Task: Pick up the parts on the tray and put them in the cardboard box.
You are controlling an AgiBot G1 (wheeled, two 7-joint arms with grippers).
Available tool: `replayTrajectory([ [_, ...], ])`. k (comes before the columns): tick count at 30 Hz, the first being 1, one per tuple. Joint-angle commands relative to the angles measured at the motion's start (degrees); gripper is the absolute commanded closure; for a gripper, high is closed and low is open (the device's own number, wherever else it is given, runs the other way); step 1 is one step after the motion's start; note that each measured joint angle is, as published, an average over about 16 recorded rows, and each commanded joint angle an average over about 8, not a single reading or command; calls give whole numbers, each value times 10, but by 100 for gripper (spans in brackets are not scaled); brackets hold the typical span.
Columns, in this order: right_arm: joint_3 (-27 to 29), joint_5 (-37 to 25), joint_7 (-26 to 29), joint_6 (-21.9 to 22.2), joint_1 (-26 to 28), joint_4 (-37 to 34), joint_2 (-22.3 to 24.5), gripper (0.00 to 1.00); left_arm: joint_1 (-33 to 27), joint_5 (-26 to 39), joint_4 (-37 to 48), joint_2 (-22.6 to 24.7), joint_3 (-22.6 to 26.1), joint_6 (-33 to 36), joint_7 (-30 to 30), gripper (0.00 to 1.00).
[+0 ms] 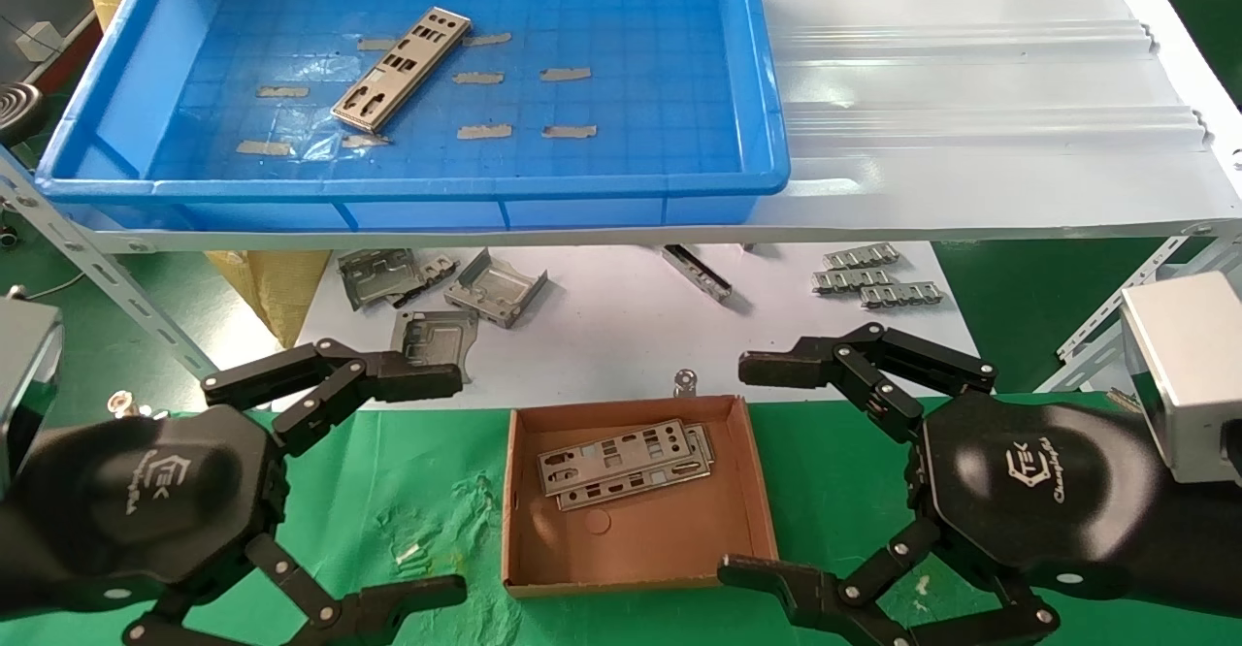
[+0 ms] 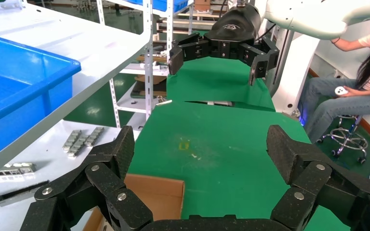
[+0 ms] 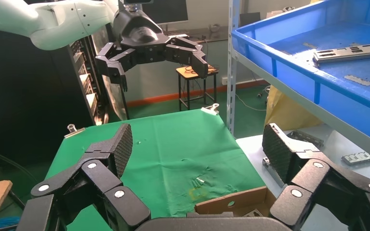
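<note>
One silver punched plate [image 1: 402,69] lies slanted on the floor of the blue tray [image 1: 767,83] on the shelf; it also shows in the right wrist view [image 3: 351,52]. The brown cardboard box [image 1: 747,471] sits on the green cloth between the arms, with overlapping plates [image 1: 626,465] lying inside. My left gripper [image 1: 437,486] is open and empty, left of the box. My right gripper [image 1: 752,468] is open and empty, right of the box. The box corner shows in the left wrist view [image 2: 159,197] and in the right wrist view [image 3: 236,202].
Folded grey brackets [image 1: 437,292] and small ridged strips [image 1: 873,275] lie on the white sheet under the shelf. A white corrugated sheet [image 1: 970,74] covers the shelf right of the tray. Slotted shelf struts [image 1: 97,268] stand at both sides. A person [image 2: 351,91] sits beyond the table.
</note>
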Motion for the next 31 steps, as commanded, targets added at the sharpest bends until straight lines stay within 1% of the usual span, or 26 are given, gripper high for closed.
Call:
replayTrajectory([
  [1,0,0,0,0,0,0,0,0,0,0,0,0,0,0,0,0],
  [31,0,0,0,0,0,0,0,0,0,0,0,0,0,0,0,0],
])
